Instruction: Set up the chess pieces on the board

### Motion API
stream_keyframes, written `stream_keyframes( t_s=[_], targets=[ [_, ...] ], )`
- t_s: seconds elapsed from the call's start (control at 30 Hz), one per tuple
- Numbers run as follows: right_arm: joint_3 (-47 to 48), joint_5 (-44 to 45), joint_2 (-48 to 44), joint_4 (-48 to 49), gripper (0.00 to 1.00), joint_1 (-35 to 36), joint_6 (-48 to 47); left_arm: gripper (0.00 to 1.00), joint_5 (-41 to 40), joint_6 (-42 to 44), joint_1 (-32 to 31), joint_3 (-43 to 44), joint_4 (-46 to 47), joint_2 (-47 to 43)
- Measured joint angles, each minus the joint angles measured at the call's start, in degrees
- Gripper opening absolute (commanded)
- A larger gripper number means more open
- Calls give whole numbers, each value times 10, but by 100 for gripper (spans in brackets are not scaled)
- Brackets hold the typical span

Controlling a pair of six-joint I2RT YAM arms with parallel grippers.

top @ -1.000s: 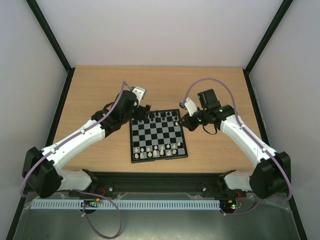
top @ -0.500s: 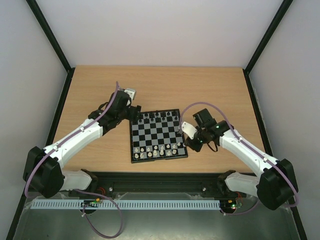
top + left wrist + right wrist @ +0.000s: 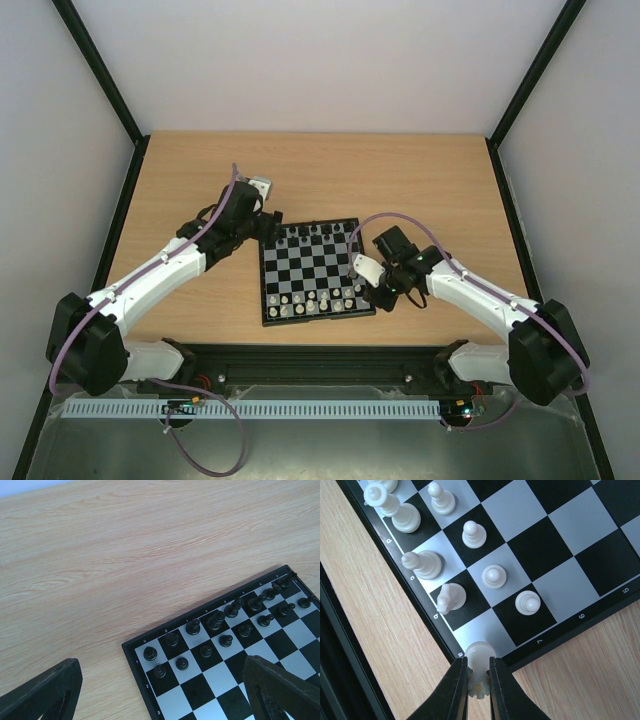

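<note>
Light wood counter [image 3: 400, 170] carries the board [image 3: 315, 270] between both arms. Only the right wrist view shows the right hand [image 3: 479, 672] pinching a cream-white piece [image 3: 480, 652] over a corner square, by border mark [image 3: 435, 615] "a". The left wrist view shows the left hand [image 3: 162, 692] spread near the black pieces [image 3: 215, 622].

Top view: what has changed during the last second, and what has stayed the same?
The right gripper, shut on a white piece, moved from the board's far right corner to its near right corner square. The left gripper, open, drew back from the far left corner. The board and the other pieces seem unmoved.
</note>
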Motion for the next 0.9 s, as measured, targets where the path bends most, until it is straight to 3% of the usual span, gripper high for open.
stream_keyframes(
  t_s=[0.77, 0.9],
  targets=[
    [-3, 2, 56, 36, 12, 0, 13, 92, 5, 0, 0, 0, 0, 0],
    [-3, 2, 59, 39, 20, 0, 14, 92, 6, 0, 0, 0, 0, 0]
  ],
)
